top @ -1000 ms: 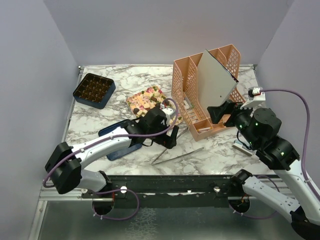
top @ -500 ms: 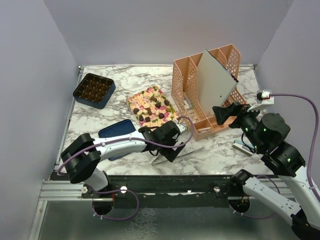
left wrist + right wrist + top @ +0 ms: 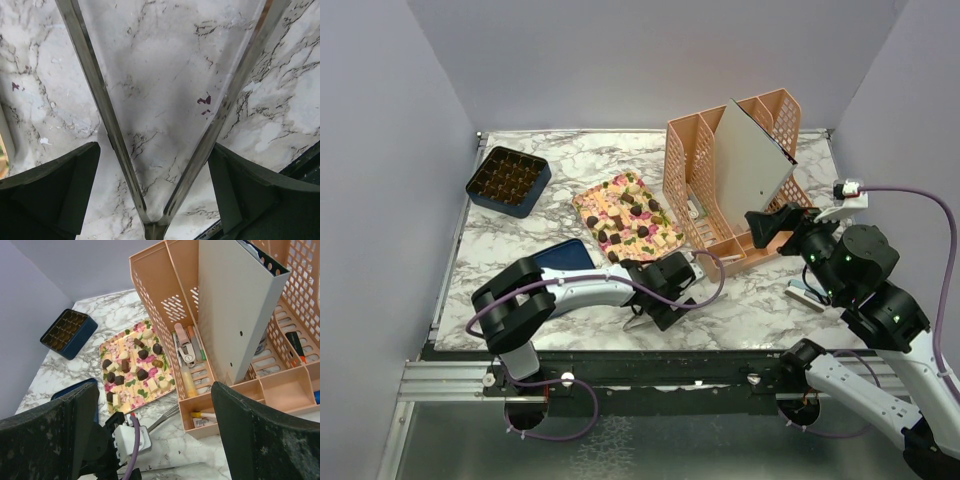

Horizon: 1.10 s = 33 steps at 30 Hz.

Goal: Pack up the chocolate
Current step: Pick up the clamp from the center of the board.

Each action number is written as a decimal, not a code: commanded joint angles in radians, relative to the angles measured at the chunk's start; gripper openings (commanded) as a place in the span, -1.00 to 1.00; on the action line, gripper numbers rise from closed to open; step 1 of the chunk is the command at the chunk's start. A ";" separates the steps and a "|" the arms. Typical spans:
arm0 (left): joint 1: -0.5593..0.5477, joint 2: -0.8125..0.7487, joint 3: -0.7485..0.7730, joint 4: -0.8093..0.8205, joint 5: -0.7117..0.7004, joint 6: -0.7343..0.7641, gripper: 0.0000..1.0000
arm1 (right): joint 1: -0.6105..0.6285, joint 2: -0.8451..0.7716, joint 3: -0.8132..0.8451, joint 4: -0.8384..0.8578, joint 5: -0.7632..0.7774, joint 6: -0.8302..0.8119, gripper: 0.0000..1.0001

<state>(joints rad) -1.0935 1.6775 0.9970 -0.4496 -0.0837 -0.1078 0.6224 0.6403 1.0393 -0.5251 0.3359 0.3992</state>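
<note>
The chocolate lies as several dark and cream pieces on a floral tray, and also shows in the right wrist view. The dark blue box with its gridded tray stands at the back left. My left gripper is low over the table near the front edge. It is open, its jaws either side of the hinge end of metal tongs that lie flat on the marble, not touching them. My right gripper hovers open and empty in front of the peach organizer.
A peach desk organizer holding a grey panel and pens stands at the back right. A blue lid lies by my left arm. A small grey object sits near the right front edge.
My left gripper has moved from the floral tray's near edge toward the front and down over the tongs. My right gripper shifted slightly right early on, then stayed still.
</note>
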 commanded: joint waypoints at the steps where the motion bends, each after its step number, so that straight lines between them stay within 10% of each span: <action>1: -0.005 0.032 0.037 0.031 -0.011 0.071 0.88 | 0.003 -0.015 0.019 -0.025 0.043 -0.010 1.00; 33: -0.005 -0.156 0.017 0.014 -0.010 -0.018 0.33 | 0.002 -0.028 -0.033 -0.021 0.042 0.057 0.99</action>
<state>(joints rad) -1.0935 1.6104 1.0149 -0.4355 -0.0677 -0.1001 0.6224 0.6144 1.0206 -0.5259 0.3763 0.4271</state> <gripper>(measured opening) 0.677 0.995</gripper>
